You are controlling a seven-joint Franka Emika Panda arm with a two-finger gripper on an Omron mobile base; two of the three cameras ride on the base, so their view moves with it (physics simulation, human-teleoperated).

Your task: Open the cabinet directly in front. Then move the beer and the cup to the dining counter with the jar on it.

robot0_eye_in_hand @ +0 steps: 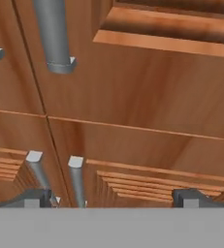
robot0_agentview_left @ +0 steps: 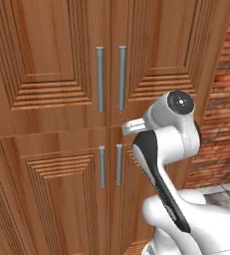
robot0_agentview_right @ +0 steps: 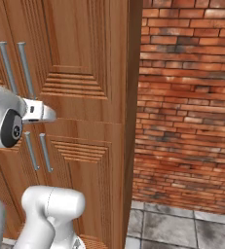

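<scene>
Cabinet (robot0_agentview_left: 52, 60) fills the left base view, both upper doors closed, its two long grey handles (robot0_agentview_left: 111, 78) side by side at top centre. Shorter handles (robot0_agentview_left: 110, 165) on the lower doors (robot0_agentview_left: 57, 199) sit below. Hand (robot0_eye_in_hand: 112, 199) points at the seam between upper and lower doors, jaws spread wide, holding nothing, probably lining up for the right upper handle, which shows in the upper left of the hand view. Opening step not yet done. Brick wall (robot0_agentview_right: 187, 97) right of the cabinet, tiled floor (robot0_agentview_right: 182, 226) below. No labels or writing readable.
</scene>
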